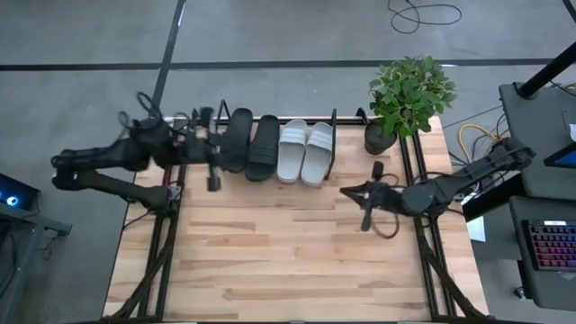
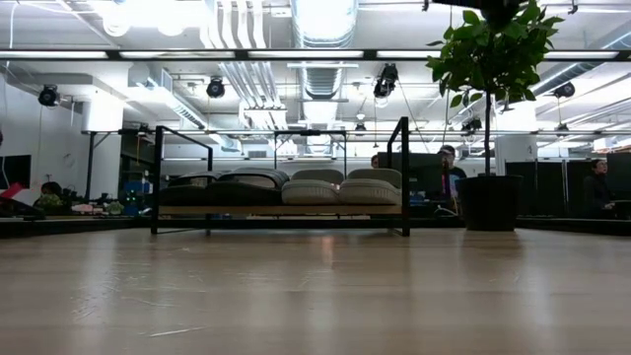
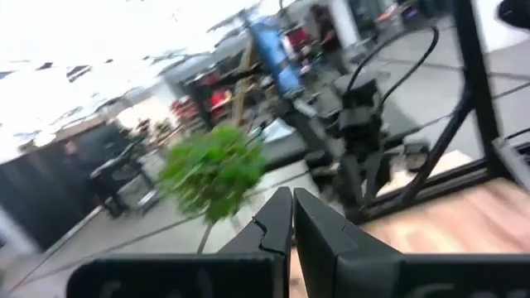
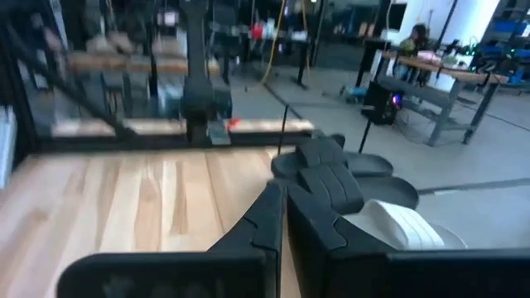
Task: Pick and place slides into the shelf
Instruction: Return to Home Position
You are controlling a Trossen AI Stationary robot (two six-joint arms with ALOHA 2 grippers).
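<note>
Wooden table, wire shelf holding four slides, potted plant beside it

In the left wrist view the plant is a green smear; in the low view its crown runs off the top edge, and the black slides merge into one dark mass on the shelf; the right gripper covers part of the light grey slides in its own view.

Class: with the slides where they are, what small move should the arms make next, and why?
Probably draw the left gripper back from the shelf: the slides all lie on it, and this gripper and the right gripper are shut, empty.
</note>
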